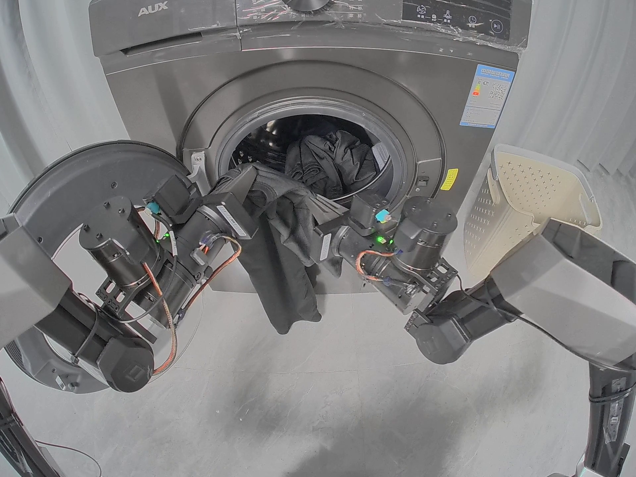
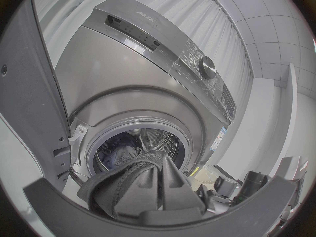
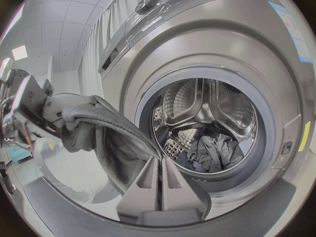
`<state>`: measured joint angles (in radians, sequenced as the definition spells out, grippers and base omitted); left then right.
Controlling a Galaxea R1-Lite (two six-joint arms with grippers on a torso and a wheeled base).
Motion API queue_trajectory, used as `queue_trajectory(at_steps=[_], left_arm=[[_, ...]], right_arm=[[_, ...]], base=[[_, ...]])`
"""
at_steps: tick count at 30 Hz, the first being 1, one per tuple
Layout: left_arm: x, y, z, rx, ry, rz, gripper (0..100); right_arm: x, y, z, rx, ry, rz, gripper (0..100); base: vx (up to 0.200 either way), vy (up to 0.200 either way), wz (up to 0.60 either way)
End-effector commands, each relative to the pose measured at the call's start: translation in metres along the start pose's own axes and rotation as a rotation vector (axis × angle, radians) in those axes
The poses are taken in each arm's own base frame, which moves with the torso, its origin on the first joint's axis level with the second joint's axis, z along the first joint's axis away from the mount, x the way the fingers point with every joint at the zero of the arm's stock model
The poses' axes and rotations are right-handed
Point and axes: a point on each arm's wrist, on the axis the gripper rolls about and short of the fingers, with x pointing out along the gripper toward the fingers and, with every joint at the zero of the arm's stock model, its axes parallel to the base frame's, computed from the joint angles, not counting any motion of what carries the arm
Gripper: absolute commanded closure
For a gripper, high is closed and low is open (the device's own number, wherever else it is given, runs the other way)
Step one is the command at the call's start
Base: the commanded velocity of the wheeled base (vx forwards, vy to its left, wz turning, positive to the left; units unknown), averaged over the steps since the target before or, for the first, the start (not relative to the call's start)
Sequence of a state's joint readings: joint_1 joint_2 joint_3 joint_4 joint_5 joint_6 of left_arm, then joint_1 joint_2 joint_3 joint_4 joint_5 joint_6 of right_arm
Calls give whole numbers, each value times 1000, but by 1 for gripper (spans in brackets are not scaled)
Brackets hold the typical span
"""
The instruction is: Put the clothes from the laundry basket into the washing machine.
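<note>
Left gripper (image 2: 157, 163): we see it clamped on the dark garment (image 1: 285, 266).
Right gripper (image 3: 160, 162): clamped on the same garment, before the washing machine (image 1: 199, 94) opening.
Drum (image 3: 197, 99): we note dark clothes (image 3: 214, 150) inside.

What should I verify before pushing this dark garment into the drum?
1. Washer door swung open: ok.
2. Grip of left gripper on dark garment: ok, shut.
3. Grip of right gripper on it: ok, shut.
4. Garment inside drum: not ok, it hangs outside, below the opening.
5. Room in drum above clothes already loaded: ok.
6. Whether laundry basket is emptied: cannot tell.
</note>
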<state>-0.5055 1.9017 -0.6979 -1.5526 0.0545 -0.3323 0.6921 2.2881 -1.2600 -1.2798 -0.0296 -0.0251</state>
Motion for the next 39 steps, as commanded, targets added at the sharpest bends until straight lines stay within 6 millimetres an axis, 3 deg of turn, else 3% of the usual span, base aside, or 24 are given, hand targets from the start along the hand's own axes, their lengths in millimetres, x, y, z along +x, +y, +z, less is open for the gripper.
queue_trajectory(at_steps=[1,10,11,19,26,39], left_arm=[[-2,-4,-1,-4,4,-11,100],[-13,-18,-10,-16,61,-60,100],[-13,-18,-11,-17,63,-61,0],[-12,-17,-16,-18,75,-53,0],[-18,-8,-37,-4,155,-24,0],[-31,3,-57,0,254,13,0]], right_arm=[[-37,-4,45,-7,-5,11,100],[-52,-13,63,3,-67,-3,100],[-53,-14,62,4,-67,-5,100],[-62,-15,76,6,-93,-9,100],[-71,-13,87,5,-94,-2,100],[-58,-16,90,-1,-130,-21,100]], base=[[0,0,0],[0,0,0],[0,0,0],[0,0,0],[0,0,0],[0,0,0]])
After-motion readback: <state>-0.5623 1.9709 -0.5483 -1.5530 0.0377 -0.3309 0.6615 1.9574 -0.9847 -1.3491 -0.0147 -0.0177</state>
